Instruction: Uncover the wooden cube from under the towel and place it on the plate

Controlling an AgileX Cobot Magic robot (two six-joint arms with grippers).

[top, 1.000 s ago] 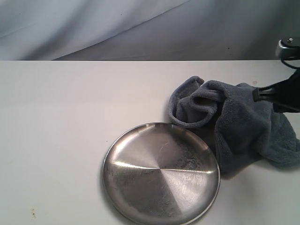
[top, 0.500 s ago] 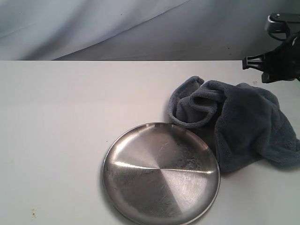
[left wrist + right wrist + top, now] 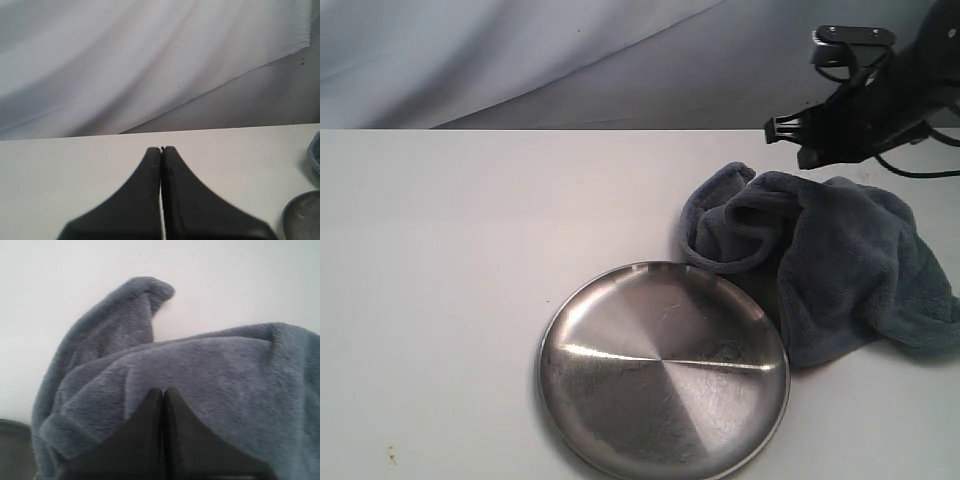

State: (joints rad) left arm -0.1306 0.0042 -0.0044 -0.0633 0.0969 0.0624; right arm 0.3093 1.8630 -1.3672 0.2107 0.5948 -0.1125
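Note:
The slate grey-blue towel lies bunched on the white table, right of the round steel plate. No wooden cube shows; it is hidden. My right gripper hangs above the towel's far edge, pointing left, jaws shut and holding nothing. In the right wrist view its shut tips hover over the towel's folds, with the plate's rim at the corner. My left gripper is shut and empty over bare table; the plate's edge and a bit of towel show at the side.
A pale draped cloth backdrop hangs behind the table's far edge. The towel's right side reaches the exterior view's border.
My right arm has swung away from the towel's right side and moved left, now above its far edge. Towel and plate have not moved.

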